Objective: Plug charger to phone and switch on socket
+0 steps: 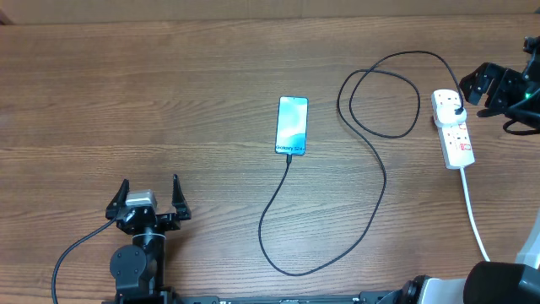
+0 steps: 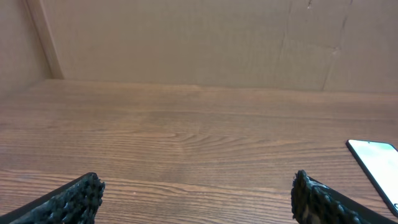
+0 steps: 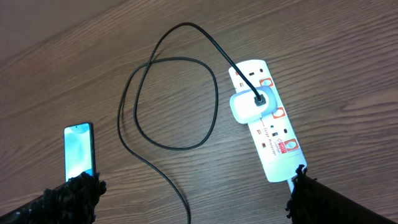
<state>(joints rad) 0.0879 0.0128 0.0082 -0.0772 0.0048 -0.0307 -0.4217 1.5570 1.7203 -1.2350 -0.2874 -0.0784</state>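
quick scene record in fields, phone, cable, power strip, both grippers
phone: flat on the table, screen up and lit
charger: black cable runs from a white adapter in the socket, loops, and reaches the phone's end nearest the robot
socket: white strip at the right, adapter plugged in; switch state unreadable
left gripper: open, empty, left of the phone
right gripper: open, empty, by the socket

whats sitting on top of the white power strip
A white adapter block sits plugged into one outlet of the socket, with the black charger cable running out of its top. The block covers that outlet and its pins; the other outlets show bare.
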